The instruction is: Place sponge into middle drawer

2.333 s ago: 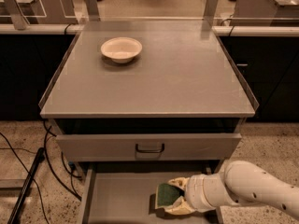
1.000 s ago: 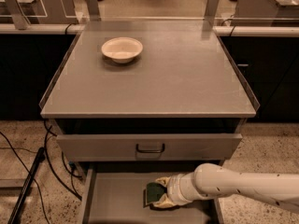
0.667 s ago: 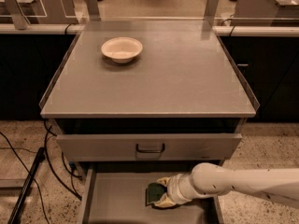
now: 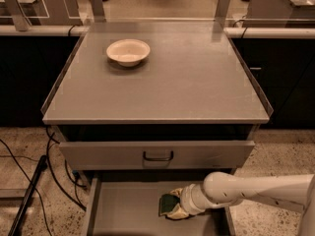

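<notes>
Green-and-yellow sponge [image 4: 166,204] is held in the gripper [image 4: 175,208] inside the middle drawer [image 4: 123,210]
The gripper is pinching the sponge low inside the open drawer, right of centre; placing is nearing its end, I judge; the next move is calling for a release, then a pull-back clear of the handled drawer [image 4: 206,154]
</notes>
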Available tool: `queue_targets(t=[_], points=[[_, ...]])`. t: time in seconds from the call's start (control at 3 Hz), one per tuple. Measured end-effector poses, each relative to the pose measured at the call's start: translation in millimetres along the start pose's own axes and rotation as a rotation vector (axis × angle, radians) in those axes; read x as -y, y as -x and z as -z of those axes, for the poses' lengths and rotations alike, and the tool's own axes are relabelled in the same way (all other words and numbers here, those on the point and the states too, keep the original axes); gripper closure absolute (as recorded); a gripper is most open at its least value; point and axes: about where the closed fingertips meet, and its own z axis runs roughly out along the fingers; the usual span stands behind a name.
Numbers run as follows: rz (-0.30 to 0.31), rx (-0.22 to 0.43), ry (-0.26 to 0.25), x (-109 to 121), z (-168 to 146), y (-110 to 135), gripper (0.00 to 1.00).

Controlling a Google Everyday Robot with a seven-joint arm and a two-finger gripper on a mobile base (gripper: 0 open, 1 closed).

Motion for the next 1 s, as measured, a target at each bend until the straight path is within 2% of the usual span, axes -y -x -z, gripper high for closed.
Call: queue_targets(t=[0.33, 0.67, 1.0], points=[[-0.019, 0.004, 0.012, 0.0, -6.7, -9.2, 1.0], [-0.012, 0.016, 0.037, -4.2, -15.2, -13.7, 1.0], [-0.012, 0.017, 0.037, -4.2, -15.3, -13.8, 0.82]])
